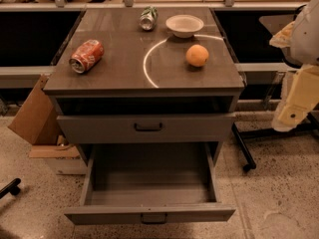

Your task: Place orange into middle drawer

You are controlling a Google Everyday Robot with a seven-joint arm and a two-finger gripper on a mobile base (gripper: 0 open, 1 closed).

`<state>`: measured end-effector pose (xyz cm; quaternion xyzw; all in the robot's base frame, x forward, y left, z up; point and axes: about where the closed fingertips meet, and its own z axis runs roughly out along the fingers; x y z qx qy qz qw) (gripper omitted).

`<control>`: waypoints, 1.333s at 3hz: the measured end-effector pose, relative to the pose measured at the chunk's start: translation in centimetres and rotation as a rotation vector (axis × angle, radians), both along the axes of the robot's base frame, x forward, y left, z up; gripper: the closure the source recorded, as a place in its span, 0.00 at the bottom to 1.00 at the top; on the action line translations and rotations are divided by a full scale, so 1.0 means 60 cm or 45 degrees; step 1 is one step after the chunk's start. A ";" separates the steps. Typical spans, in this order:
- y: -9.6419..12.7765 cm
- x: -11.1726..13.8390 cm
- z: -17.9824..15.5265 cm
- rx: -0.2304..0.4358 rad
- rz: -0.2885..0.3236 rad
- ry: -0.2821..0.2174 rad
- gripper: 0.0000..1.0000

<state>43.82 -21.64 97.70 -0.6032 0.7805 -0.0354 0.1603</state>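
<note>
The gripper (295, 108), state I cannot tell, hangs beside the surface (124, 76); left of it are the orange (197, 55), a bowl (184, 25) and 2 cans (86, 56) (148, 18).

Arm (306, 83) enters at the right edge, mostly cut off. The gripper (288, 116) is its lowest part, a cream piece hanging in free air, pointing down and slightly left. Straight above the gripper is a white rounded housing (310, 29), and up-left of the gripper a pale yellowish piece (283, 34). Everything right of the gripper runs out of view.

Grey middle drawer (149, 183); orange-skinned orange (197, 55); red soda can (86, 56); cream pincer (291, 111), right edge.
</note>
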 end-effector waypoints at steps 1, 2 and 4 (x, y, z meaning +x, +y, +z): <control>0.000 0.000 0.000 0.000 0.000 0.000 0.00; 0.005 0.030 -0.008 0.058 0.002 -0.048 0.00; 0.061 0.130 -0.063 0.343 0.019 -0.129 0.00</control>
